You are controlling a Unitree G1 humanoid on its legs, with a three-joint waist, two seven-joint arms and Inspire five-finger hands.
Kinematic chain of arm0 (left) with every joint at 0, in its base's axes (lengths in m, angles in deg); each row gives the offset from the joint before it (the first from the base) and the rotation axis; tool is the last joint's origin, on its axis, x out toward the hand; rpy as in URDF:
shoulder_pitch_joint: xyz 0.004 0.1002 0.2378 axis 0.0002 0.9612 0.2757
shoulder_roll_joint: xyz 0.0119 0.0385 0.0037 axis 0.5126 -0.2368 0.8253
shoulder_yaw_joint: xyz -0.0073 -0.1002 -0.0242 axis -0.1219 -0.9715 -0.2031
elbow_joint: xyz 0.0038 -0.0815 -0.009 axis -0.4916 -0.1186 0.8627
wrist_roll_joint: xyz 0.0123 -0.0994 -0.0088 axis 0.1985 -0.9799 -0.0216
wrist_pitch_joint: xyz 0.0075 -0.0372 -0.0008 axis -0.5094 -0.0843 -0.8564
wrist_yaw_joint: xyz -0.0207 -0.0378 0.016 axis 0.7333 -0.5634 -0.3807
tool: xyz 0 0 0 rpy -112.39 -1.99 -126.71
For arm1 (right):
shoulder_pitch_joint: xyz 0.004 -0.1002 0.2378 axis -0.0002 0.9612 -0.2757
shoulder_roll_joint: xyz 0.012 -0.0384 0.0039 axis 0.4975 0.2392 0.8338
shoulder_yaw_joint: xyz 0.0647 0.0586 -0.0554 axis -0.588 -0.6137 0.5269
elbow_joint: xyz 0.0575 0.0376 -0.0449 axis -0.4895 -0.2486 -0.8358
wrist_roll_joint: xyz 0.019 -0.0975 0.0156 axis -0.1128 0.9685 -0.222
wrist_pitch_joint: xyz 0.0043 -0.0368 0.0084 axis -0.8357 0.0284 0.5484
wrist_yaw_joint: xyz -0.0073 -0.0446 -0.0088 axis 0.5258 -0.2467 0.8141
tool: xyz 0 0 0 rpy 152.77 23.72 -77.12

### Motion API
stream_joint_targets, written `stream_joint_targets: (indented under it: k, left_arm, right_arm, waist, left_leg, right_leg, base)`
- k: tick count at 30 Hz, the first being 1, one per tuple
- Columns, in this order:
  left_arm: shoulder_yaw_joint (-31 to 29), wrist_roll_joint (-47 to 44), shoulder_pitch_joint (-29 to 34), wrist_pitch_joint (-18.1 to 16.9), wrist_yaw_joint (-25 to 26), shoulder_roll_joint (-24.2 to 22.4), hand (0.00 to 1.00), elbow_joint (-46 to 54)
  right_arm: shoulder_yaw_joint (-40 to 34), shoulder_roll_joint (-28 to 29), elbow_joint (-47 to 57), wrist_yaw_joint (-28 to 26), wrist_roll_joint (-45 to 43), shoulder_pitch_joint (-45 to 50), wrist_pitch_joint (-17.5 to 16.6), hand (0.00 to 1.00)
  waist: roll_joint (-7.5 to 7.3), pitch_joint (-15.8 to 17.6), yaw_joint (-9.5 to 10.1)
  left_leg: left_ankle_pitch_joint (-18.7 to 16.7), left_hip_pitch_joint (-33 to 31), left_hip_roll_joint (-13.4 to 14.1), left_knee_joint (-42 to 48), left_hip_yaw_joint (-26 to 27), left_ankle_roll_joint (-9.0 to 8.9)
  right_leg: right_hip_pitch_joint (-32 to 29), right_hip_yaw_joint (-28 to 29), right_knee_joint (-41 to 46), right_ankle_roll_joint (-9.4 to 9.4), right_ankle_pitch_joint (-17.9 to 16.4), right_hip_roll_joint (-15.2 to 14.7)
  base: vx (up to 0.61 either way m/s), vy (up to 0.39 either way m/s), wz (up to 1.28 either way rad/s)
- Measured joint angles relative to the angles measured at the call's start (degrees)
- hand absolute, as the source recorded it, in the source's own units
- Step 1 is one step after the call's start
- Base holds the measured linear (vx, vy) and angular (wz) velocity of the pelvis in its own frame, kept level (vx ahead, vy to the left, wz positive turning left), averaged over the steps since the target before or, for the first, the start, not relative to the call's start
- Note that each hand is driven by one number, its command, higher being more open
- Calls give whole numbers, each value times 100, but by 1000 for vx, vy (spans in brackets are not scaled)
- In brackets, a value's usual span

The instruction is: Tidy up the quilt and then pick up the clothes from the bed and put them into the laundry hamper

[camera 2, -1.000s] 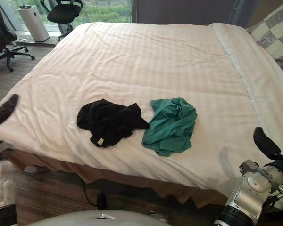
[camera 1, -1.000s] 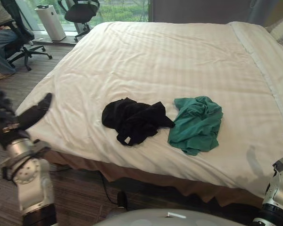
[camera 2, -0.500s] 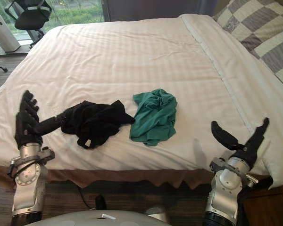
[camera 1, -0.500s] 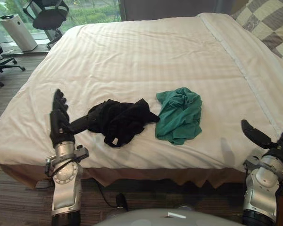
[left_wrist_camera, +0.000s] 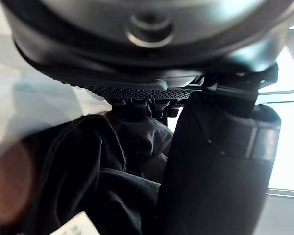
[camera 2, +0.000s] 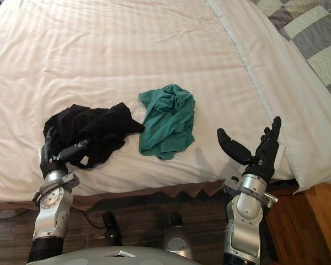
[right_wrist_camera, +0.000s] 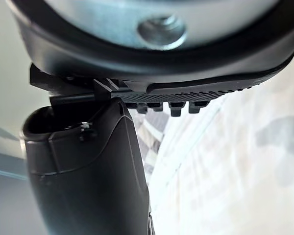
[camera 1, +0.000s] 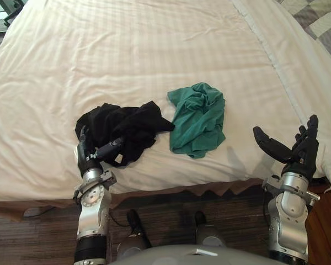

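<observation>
Across the bed (camera 1: pixel 171 190), a white striped quilt (camera 1: pixel 143 49), spread flat with only light creases. On the quilt near the front edge, two crumpled garments side by side: a black garment (camera 1: pixel 127 130) to the left and a green garment (camera 1: pixel 198 116) to the right, just beside each other, with a tip of the black cloth reaching the green one's edge. At the near left edge of the black garment, the left hand (camera 1: pixel 87 157), open: fingers straight and pointing up the bed, thumb stretched out over the black cloth beside a small white tag (camera 1: pixel 117 160). In the left wrist view, black folds close against the fingertips (left_wrist_camera: pixel 137 104) and the thumb, with no curl round the cloth to be seen. Well to the right of the green garment, over the bed's front right corner, the right hand (camera 1: pixel 295 149), likewise open: fingers upright and spread, thumb jutting out toward the left, holding nothing and apart from both garments. In the right wrist view, pale bedding past the straight thumb. Along the bed's far right side, a grey-and-white checked cover (camera 2: pixel 314 33). Below the brown bed skirt, a dark wooden floor (camera 1: pixel 38 237).
</observation>
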Motion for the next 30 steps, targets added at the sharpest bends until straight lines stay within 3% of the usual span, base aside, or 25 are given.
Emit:
stream_joint_targets:
  k: [6,12,13,17,21,26,30]
  left_arm:
    - [192,-213,-73,-27,76,-92,100,162]
    - [502,-246,-330,-44,103,-112,100,210]
    - [575,-218,-438,-43,103,-115,0,151]
    - [509,406,-1258,-134,111,-77,0,-1359]
    - [-144,1868,-2022,-258,-181,173,0,-2992]
    - [-285,2663,-2218,-256,-471,427,0,-3564]
    - [-81,2747,-2209,-257,-619,588,0,-3628]
  right_arm:
    - [40,192,172,33,-268,-3,-236,100]
    - [154,206,182,32,-271,-9,-248,100]
    - [175,216,237,29,-316,-9,-248,100]
    - [263,213,400,31,-482,-61,-309,100]
    - [455,207,400,-28,-673,-354,-323,100]
    - [862,48,399,-266,-658,-591,-367,100]
    - [944,-169,292,-414,-583,-681,-367,100]
  waist:
    - [-11,15,8]
    - [-19,20,26]
    - [-17,22,46]
    - [-3,32,66]
    - [75,53,139]
    - [86,77,142]
    - [54,96,131]
  left_leg:
    - [28,-80,2,14,152,20]
    - [-25,-17,10,12,314,-20]
    - [-74,-23,10,11,371,-12]
    - [-115,-24,18,10,515,-12]
    - [-107,140,11,5,676,-2]
    - [-149,300,8,-13,724,-8]
    - [-78,282,-10,-14,524,1]
  right_leg:
    - [-123,-4,-1,45,28,-17]
    - [-159,25,-1,74,45,-27]
    - [-204,76,-2,80,48,-27]
    - [-273,178,-33,102,106,-24]
    - [-223,329,-35,115,147,-20]
    - [-86,361,-98,114,146,-33]
    - [21,223,-158,108,150,-90]
  base:
    - [62,-15,-4]
    - [32,-12,-12]
    - [-5,-8,-21]
    - [0,-4,-16]
    - [8,-1,-17]
    - [-7,-2,-10]
    - [43,-11,16]
